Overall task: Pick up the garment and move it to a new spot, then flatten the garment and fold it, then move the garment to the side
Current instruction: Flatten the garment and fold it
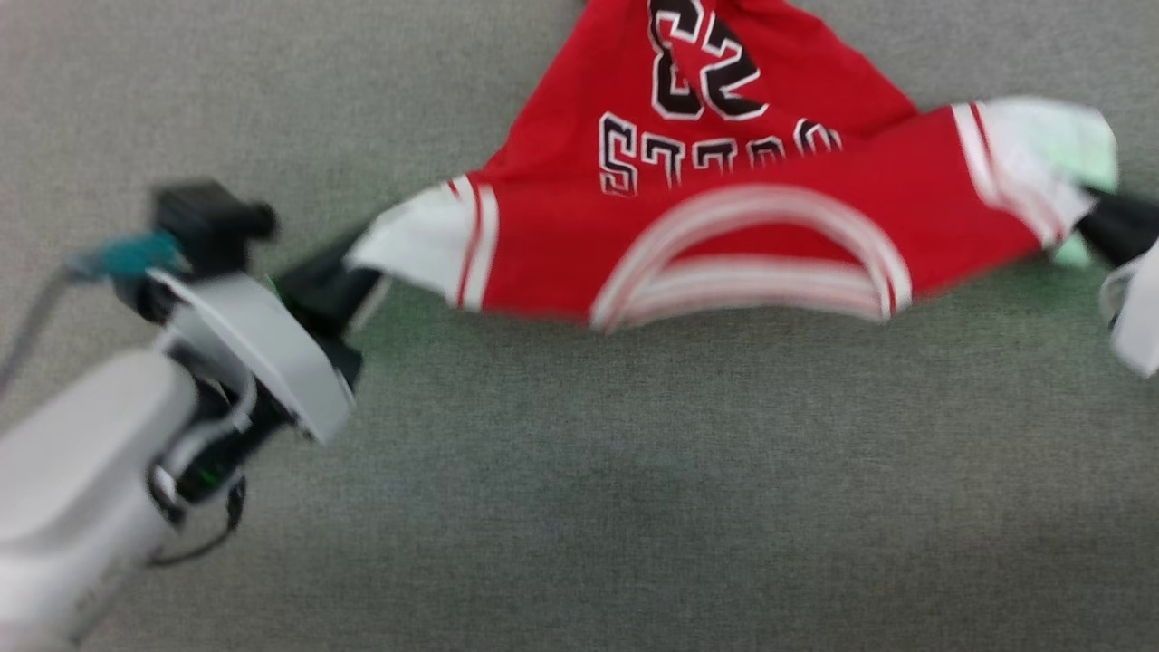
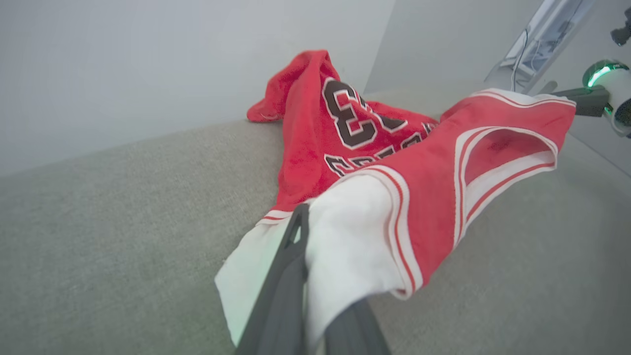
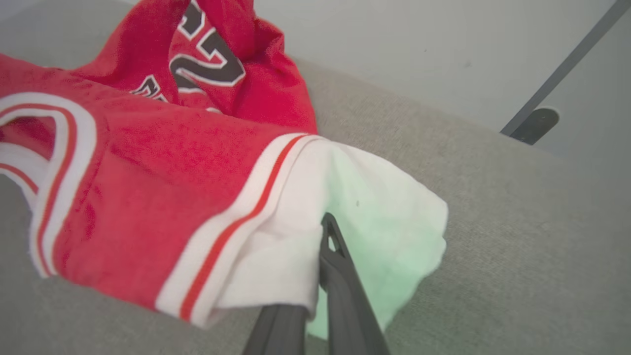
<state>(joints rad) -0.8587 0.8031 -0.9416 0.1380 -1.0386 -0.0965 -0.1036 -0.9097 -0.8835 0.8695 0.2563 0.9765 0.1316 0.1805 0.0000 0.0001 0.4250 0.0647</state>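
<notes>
The garment (image 1: 724, 208) is a red jersey with white sleeves and black "BULLS 23" print, stretched between my two grippers over the grey surface. Its collar faces me and its lower part trails away on the surface. My left gripper (image 1: 349, 276) is shut on the left white sleeve. In the left wrist view the garment (image 2: 434, 167) drapes over my left gripper (image 2: 303, 224), and the cloth hides one fingertip. My right gripper (image 1: 1096, 222) is shut on the right white sleeve. The right wrist view shows the garment (image 3: 162, 187) pinched in my right gripper (image 3: 328, 231).
A grey fabric-covered surface (image 1: 579, 507) spreads under everything. Pale walls (image 2: 148, 59) stand behind it. A dark stand leg with a round foot (image 3: 535, 123) rises beyond the far edge. My right gripper (image 2: 577, 98) also appears at the sleeve in the left wrist view.
</notes>
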